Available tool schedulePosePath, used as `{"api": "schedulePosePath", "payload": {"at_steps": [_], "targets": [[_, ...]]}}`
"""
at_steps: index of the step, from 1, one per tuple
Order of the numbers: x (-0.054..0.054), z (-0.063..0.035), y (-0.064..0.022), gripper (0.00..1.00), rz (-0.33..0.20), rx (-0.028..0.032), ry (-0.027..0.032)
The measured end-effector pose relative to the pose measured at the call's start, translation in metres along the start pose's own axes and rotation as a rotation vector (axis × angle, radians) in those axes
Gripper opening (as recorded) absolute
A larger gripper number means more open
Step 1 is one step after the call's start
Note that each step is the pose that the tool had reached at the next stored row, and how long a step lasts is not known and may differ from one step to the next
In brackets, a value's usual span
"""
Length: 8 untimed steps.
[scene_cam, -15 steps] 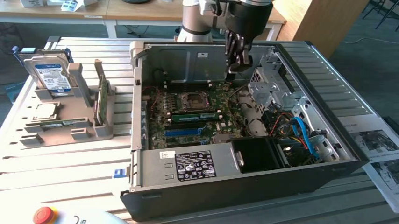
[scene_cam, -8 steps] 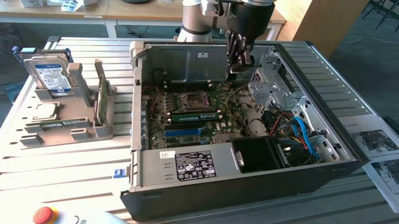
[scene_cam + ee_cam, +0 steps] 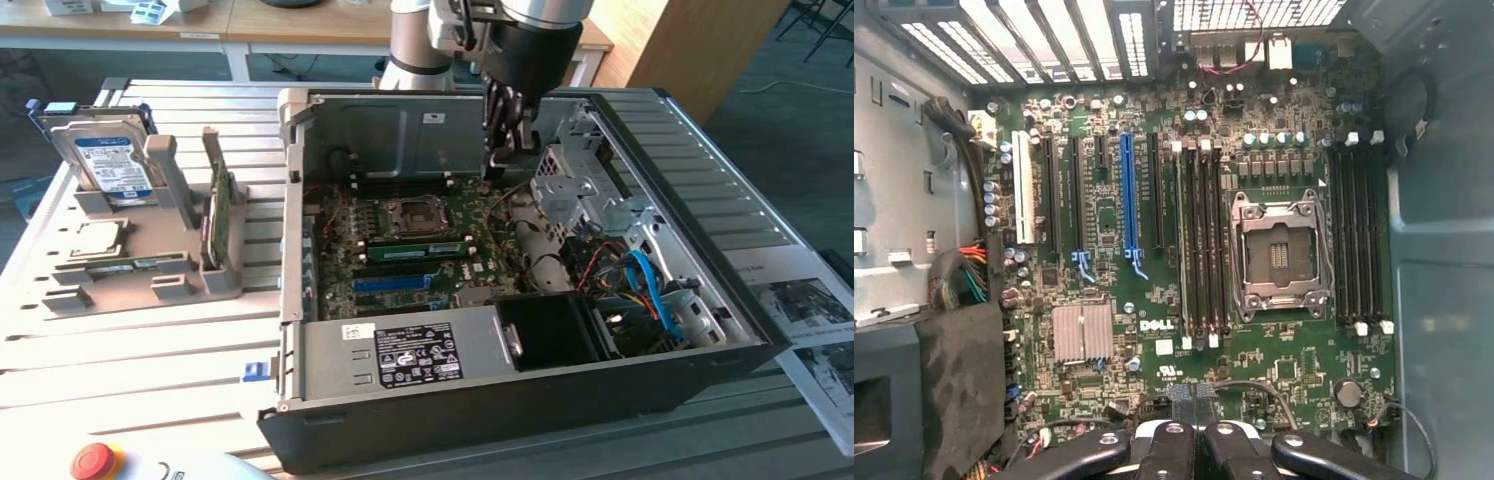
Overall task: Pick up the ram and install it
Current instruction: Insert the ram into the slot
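Note:
A thin green ram stick (image 3: 416,250) sits on edge in a memory slot beside the CPU socket (image 3: 412,216) of the open computer case (image 3: 534,400). In the wrist view it is a thin green line (image 3: 1182,240) at the edge of the dark slots. Another green stick (image 3: 220,215) stands upright in the grey holder (image 3: 200,280) on the exterior view's left. My gripper (image 3: 509,152) hangs inside the case over the back of the motherboard, apart from both sticks. Its fingertips (image 3: 1169,436) are pressed together with nothing held; the gripper (image 3: 1192,438) is shut.
The holder also carries a silver hard drive (image 3: 111,162), a square CPU chip (image 3: 94,238) and a flat green board (image 3: 134,265). Inside the case are a drive cage (image 3: 581,190), blue cables (image 3: 647,285) and a power supply (image 3: 414,355). A red button (image 3: 94,460) sits at the front.

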State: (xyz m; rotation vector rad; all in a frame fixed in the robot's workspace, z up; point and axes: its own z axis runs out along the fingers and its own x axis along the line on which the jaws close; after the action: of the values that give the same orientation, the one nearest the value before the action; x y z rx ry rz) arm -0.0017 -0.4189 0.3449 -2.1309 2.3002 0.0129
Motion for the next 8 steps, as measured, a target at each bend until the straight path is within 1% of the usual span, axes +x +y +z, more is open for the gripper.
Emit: {"api": "schedulePosePath", "payload": {"at_steps": [8], "targets": [[0.001, 0.0146, -0.0001, 0.11, 0.0, -0.0001, -0.0009]]}}
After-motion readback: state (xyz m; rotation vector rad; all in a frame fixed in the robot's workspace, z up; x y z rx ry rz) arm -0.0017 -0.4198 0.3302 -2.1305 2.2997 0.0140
